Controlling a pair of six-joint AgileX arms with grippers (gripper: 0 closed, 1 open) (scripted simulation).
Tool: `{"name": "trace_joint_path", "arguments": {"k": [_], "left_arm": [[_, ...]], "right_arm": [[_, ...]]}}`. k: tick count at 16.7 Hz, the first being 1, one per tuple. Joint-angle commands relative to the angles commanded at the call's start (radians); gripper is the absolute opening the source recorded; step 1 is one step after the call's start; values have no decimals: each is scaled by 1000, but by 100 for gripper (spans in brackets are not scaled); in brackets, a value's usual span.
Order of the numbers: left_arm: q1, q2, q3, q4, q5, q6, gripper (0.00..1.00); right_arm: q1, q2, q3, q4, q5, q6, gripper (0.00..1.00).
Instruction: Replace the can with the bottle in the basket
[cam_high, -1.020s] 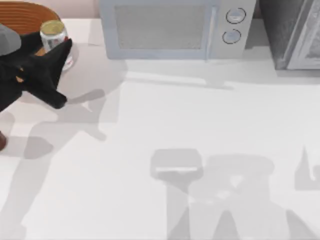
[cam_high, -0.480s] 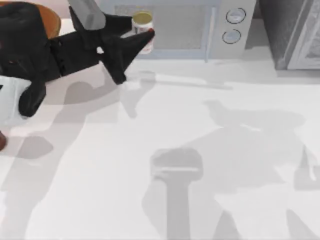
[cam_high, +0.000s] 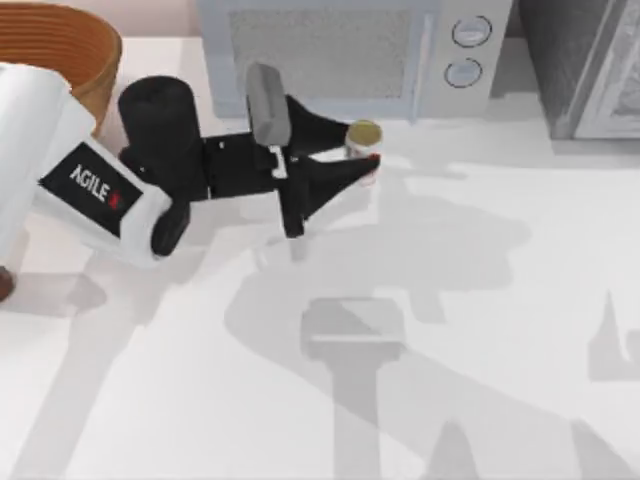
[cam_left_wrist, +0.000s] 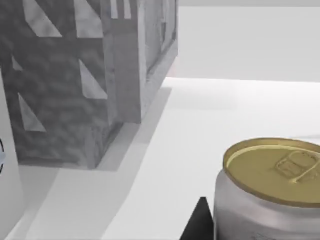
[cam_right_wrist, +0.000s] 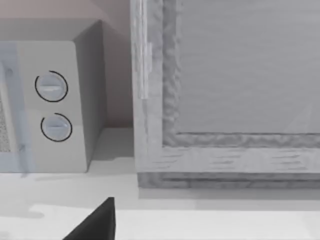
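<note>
One small white can (cam_high: 364, 150) with red label, gold top, gripped by left gripper (cam_high: 352, 153) above table (cam_high: 480, 300) near grey microwave (cam_high: 340, 55) at far edge, outside orange-brown wicker basket (cam_high: 60, 50), far-left corner. Risk: high release topples can. Right gripper (cam_right_wrist: 92, 225): state unclear.

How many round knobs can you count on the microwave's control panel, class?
2. Both sit on the microwave panel, at its right end in the top view: the upper knob and the lower knob directly beneath it. None appear hidden.
</note>
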Motion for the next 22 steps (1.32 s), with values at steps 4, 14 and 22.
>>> {"name": "trace_joint_path", "arguments": {"k": [4,14,22], "left_arm": [[-25,170,82,80,79,-3,0],[-36,249,120,118,116,-6,0],[-36,249,120,118,116,-6,60]], "right_arm": [[0,0,0,0,0,0,100],[0,0,0,0,0,0,100],[0,0,0,0,0,0,100]]}}
